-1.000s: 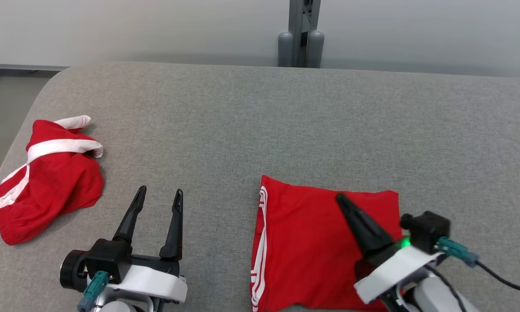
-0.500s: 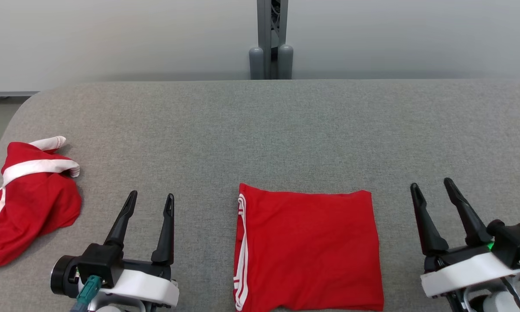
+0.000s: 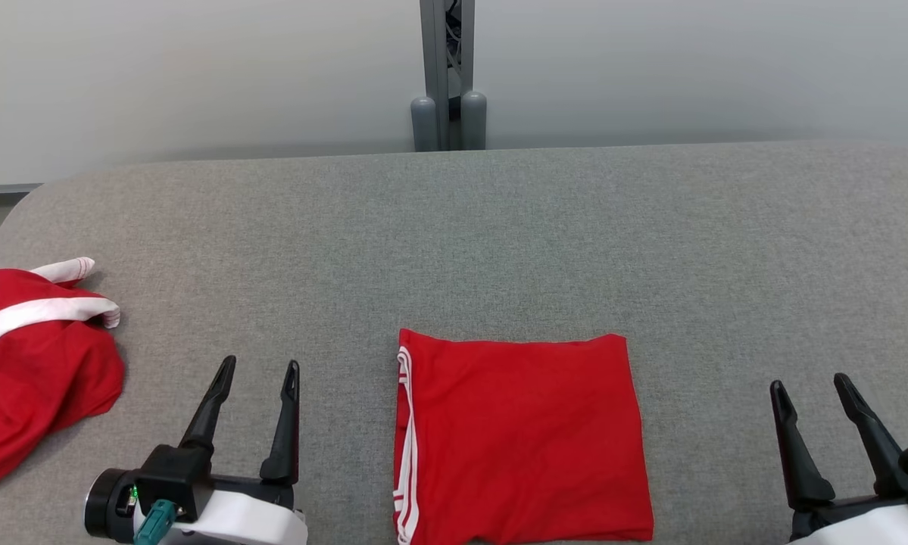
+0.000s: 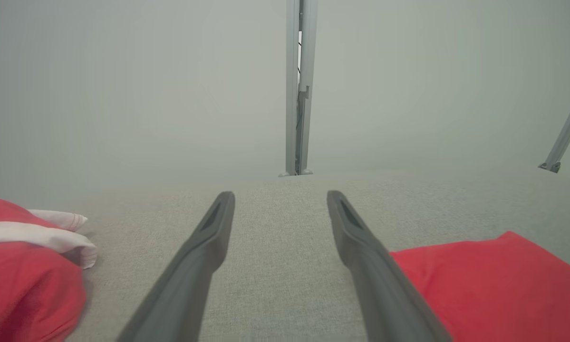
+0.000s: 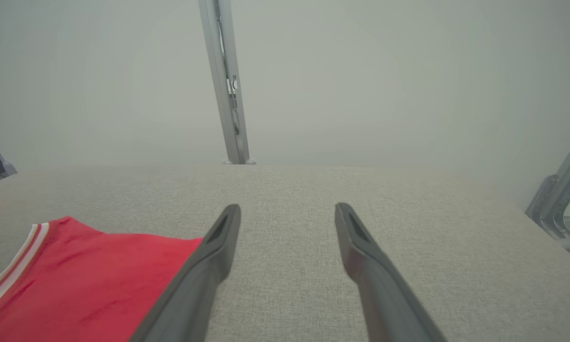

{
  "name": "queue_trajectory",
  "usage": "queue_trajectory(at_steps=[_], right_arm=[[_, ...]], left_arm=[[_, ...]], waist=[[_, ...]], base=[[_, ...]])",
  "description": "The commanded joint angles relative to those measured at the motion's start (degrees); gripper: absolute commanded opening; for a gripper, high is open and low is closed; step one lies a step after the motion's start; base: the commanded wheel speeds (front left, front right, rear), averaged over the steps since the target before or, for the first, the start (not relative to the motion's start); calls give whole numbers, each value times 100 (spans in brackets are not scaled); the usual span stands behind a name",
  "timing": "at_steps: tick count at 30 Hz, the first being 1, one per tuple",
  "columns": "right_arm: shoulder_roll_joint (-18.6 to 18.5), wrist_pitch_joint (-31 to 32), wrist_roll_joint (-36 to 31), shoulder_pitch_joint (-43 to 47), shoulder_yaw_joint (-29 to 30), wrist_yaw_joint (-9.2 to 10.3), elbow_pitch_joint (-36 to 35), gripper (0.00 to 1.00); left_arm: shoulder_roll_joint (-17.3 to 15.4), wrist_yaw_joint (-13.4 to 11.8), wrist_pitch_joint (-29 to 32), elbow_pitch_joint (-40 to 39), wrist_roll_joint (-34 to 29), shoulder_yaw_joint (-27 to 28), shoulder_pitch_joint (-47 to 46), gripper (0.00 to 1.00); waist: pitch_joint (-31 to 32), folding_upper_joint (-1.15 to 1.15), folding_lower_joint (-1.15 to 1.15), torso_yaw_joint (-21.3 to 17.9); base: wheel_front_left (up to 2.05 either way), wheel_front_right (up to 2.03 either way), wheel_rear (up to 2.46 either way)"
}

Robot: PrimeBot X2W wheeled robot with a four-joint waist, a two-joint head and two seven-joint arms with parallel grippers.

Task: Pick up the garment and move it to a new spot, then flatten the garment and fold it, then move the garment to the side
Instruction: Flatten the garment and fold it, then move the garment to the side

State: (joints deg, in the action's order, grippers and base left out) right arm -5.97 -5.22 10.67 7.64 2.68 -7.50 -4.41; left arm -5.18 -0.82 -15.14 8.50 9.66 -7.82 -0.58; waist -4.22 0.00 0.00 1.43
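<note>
head view: our left gripper and right gripper hang spread and empty, red white-trimmed fabric garment looks folded, we judge the side-move left

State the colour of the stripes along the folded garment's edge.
White stripes on the red garment; head view shows them best.

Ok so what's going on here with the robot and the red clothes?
A two-armed robot is folding clothes on a grey fabric-covered table. A red garment with white side stripes lies folded into a flat rectangle between its arms. The left gripper and right gripper are on either side of it, fingers open, holding nothing. A second red-and-white garment lies crumpled at the table's left edge.
</note>
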Motion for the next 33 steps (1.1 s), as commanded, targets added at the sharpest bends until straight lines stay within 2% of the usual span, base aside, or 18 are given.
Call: queue_trajectory(at_steps=[1,6,10,20,27,32,33], right_arm=[[0,28,-8,38,15,2,-57,100],[49,146,-11,106,-14,2,-206,100],[-6,245,96,-34,-233,2,-69,100],[-261,485,521,-536,-1112,2,1203,100],[-333,504,719,-853,-1265,2,1902,100],[-355,598,750,-947,-1253,3,2147,100],[-370,586,728,-973,-1262,3,2170,47]], left_arm=[[-43,-27,-7,5,19,15,17,100],[-56,-9,-7,30,34,-3,-4,100],[-41,4,-7,27,22,-49,-133,100],[68,19,-7,-1,80,-185,-364,100],[143,58,-7,-26,122,-243,-539,100],[172,35,-7,-52,111,-258,-600,100],[173,32,-7,-62,108,-256,-605,100]], waist=[[7,0,0,-8],[0,0,0,13],[-76,0,0,141],[-510,0,0,784],[-879,0,0,1167],[-1002,0,0,1234],[-1028,0,0,1236]], base=[[0,0,0],[0,0,0],[0,0,0],[0,0,0],[0,0,0],[0,0,0],[0,0,0]])
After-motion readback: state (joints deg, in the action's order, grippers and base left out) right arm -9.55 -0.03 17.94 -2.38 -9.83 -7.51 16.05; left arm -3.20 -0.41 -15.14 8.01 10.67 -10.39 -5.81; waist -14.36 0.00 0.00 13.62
